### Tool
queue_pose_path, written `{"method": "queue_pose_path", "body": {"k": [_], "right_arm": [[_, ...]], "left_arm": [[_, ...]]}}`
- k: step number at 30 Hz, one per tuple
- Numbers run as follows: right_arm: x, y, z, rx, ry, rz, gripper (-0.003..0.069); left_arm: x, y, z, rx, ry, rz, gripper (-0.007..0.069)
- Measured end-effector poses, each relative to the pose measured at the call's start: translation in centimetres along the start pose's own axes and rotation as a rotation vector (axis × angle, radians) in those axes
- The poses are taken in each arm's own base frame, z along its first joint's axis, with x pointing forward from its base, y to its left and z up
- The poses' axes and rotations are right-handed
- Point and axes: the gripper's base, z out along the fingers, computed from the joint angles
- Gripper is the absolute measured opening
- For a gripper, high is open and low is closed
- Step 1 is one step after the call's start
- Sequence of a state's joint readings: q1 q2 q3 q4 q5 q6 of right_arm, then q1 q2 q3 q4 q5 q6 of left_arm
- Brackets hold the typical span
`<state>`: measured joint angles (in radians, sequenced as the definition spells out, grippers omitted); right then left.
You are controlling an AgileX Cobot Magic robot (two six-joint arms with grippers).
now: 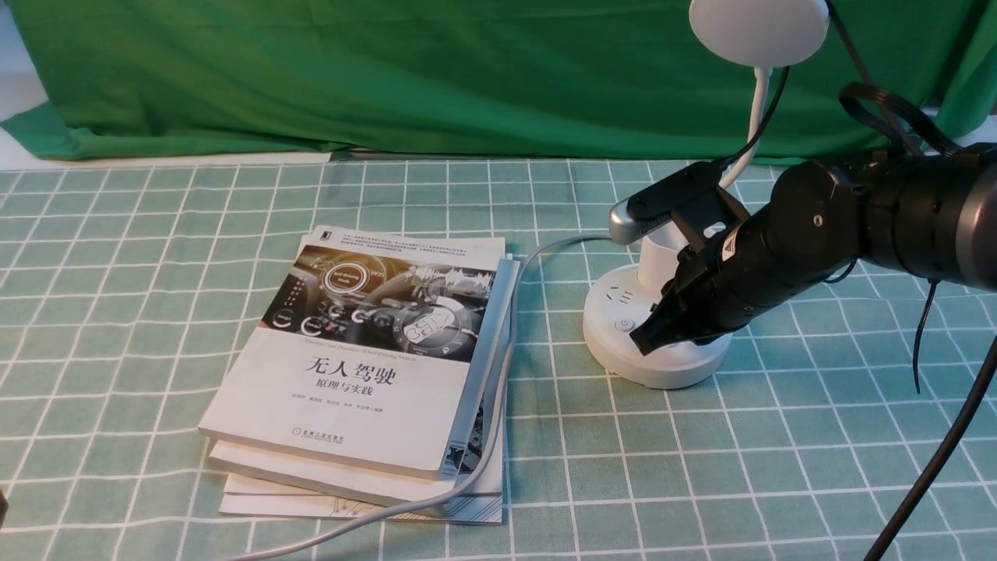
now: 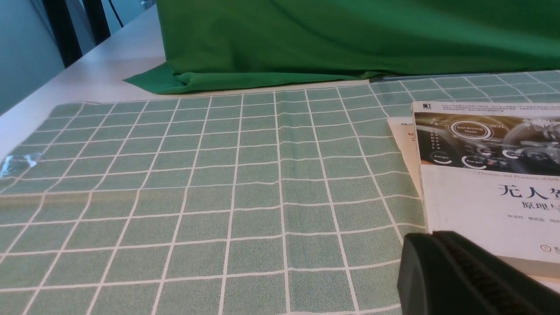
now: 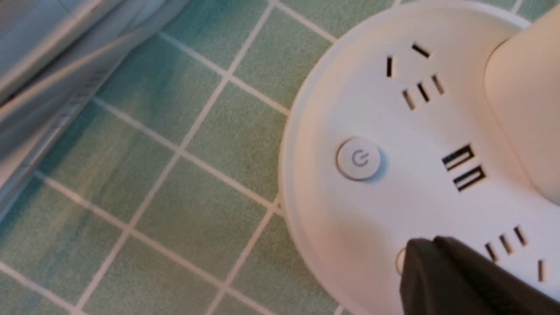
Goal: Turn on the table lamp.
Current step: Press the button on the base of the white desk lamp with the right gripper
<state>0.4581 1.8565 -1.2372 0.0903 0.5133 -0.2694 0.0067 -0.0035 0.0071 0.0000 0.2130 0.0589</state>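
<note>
The white table lamp stands at the right of the table: its disc head is up at the top edge, its thin neck drops to a cup holder on the round puck base. My right gripper is shut, its black tip low over the base's front. In the right wrist view the shut tip covers most of one round button, while the power button shows beside the sockets. I cannot tell whether the tip touches. The lamp head looks unlit. My left gripper is shut, next to the books.
A stack of books lies left of the lamp, with the grey cord running along its right side to the table's front. A green cloth hangs behind. A black cable crosses the right front corner.
</note>
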Motion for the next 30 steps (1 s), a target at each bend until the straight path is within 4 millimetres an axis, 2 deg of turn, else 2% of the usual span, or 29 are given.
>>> {"method": "queue_pose_path", "body": {"k": [11, 18, 30], "right_arm": [[0.2, -0.4, 0.1, 0.042, 0.019, -0.043, 0.0029], [0.6, -0.4, 1.3, 0.036, 0.043, -0.042, 0.0029], [0.5, -0.4, 1.7, 0.040, 0.029, -0.042, 0.0029]], "left_arm": [[0.0, 0.0, 0.0, 0.000, 0.000, 0.000, 0.0021], [0.0, 0.0, 0.0, 0.000, 0.000, 0.000, 0.0021], [0.0, 0.0, 0.0, 0.000, 0.000, 0.000, 0.0021]]}}
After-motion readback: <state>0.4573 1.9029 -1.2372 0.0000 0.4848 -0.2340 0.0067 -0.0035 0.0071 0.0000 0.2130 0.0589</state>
